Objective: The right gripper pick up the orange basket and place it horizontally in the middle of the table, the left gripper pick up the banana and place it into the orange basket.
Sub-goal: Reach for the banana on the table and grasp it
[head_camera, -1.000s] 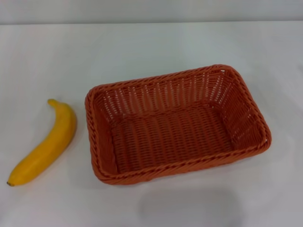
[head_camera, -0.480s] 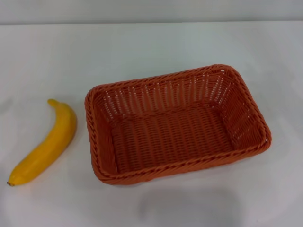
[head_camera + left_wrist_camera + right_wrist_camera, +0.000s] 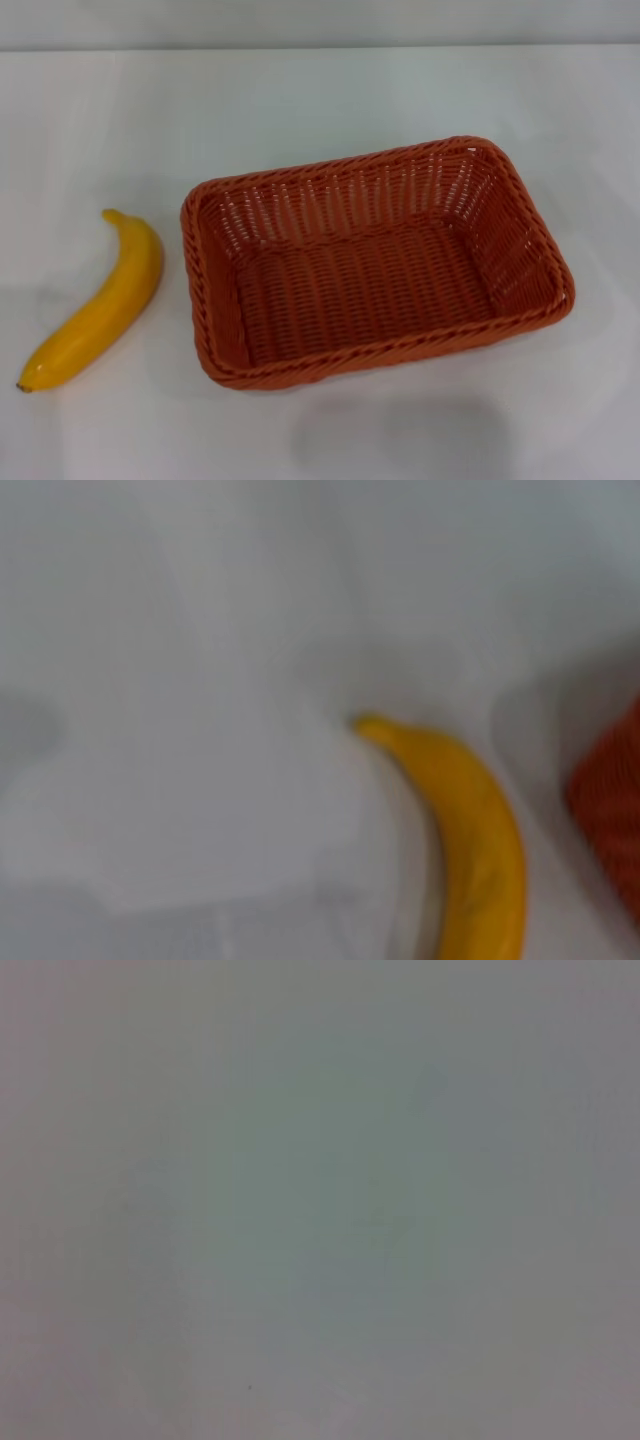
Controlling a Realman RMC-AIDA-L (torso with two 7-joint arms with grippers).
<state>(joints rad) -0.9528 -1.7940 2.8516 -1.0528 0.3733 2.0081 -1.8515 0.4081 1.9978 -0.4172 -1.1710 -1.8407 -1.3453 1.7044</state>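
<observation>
The orange basket (image 3: 375, 262) lies flat near the middle of the white table (image 3: 320, 100), long side across, slightly turned, with nothing inside. The yellow banana (image 3: 95, 305) lies on the table just left of the basket, its stem toward the back and its dark tip toward the front. In the left wrist view the banana (image 3: 470, 840) appears below the camera, with an edge of the orange basket (image 3: 610, 810) beside it. Neither gripper shows in any view. The right wrist view holds only bare white surface.
The table's far edge (image 3: 320, 47) runs along the back of the head view, with a grey wall behind it. A faint shadow (image 3: 400, 440) falls on the table in front of the basket.
</observation>
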